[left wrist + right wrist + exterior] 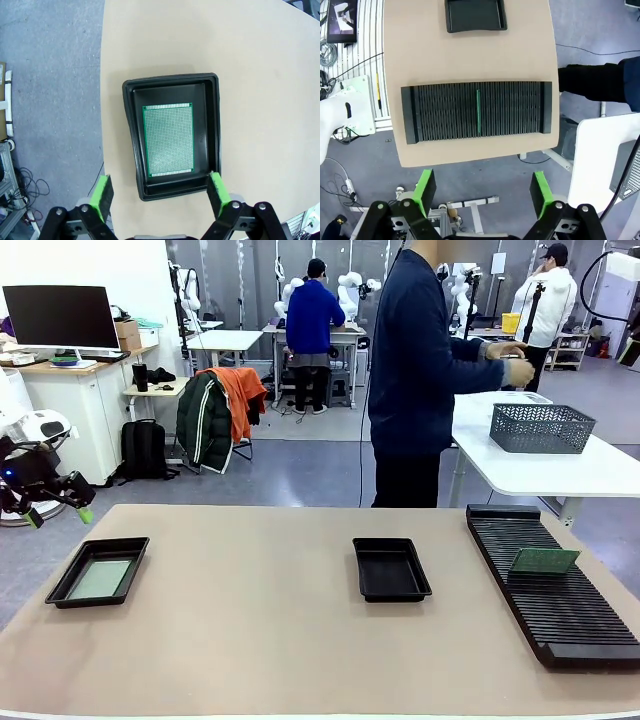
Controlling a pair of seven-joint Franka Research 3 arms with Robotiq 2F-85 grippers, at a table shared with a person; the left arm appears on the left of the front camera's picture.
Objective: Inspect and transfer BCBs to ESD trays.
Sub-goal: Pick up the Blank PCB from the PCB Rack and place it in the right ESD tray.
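Note:
A black ESD tray (pixel 95 542) at the table's left holds one pale green BCB (pixel 100 579) lying flat. My left gripper (pixel 60 517) hovers off the table's left edge, open and empty. From its wrist I look straight down on that tray (pixel 170 82) and its BCB (pixel 168 140), with the open gripper (pixel 160 196) high above the near rim. A second ESD tray (pixel 390 570) sits empty at mid-table, and it also shows as a tray (pixel 475 15) in the right wrist view. Another BCB (pixel 543 560) stands in the rack, seen edge-on as a BCB (pixel 478 111) far below my open right gripper (pixel 482 192).
A long black slotted rack (pixel 570 620) lies along the table's right side, seen from above as a rack (pixel 440 112). A person (pixel 420 370) stands beyond the far edge, turned toward a white side table with a grey mesh basket (pixel 540 428).

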